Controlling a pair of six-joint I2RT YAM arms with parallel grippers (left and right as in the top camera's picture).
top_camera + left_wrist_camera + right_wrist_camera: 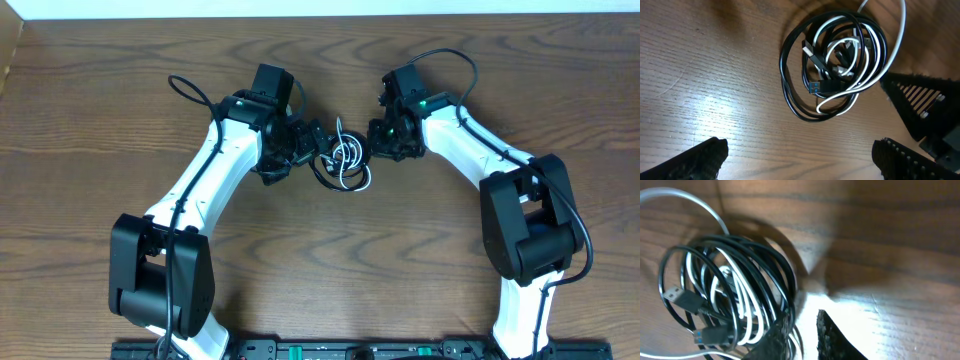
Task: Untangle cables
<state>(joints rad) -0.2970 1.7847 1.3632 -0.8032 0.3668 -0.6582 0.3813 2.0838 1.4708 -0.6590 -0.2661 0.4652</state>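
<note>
The cables (346, 160) lie as one tangled coil on the bench (120, 80), approx mid-bench btwn the two arms, w/ a hand close in on each side. The coil is made of the black cables (785, 75) ringed round the outside, w/ the white cable (858, 45) wound through them & one white loop sticking out past the black rings. A black plug (822, 87) w/ a blue insert sits inside the coil, and a second plug (680, 296) w/ a metal tip is near it. The left hand (800, 149) is released: its fingers are spread wide, w/ the tips over bare wood just short of the coil & nothing btwn them. The right hand (802, 332) is at the opposite edge of the coil, its fingers (832, 337) drawn nearly together w/ only a thin slot left. The outermost black loops run right against one finger & a strand seems to pass at the slot, but can't tell if it's pinched or just touching. In the left wrist view the right hand's tip sits at the outer black loops, no clear gap visible.
</note>
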